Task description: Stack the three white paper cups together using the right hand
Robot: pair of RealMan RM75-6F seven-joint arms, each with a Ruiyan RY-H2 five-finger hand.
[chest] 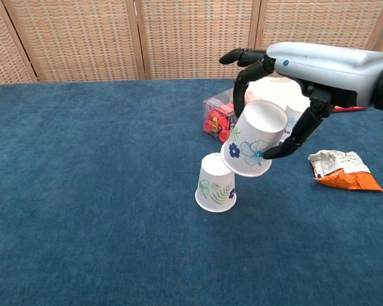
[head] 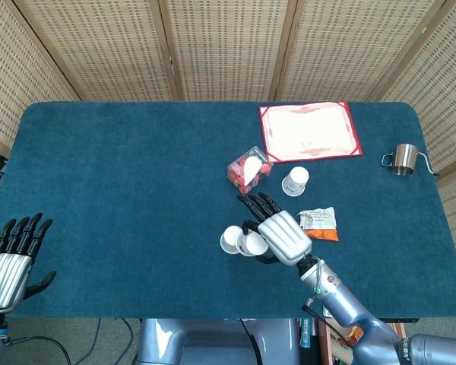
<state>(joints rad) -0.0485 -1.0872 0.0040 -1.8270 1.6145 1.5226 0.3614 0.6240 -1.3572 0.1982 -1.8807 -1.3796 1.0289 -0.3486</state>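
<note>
The shiny right robot hand holds a round paper cup, tilted, just above another upside-down cup on the soft blue bench.

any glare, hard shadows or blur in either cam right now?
Head view: even, flat light, sharp overall, no glare on the blue cloth. Chest view: the right hand and its held cup look crisp, with no obvious motion blur; only a soft shadow under the upside-down cup; mild sheen on the hand's silver shell.
</note>
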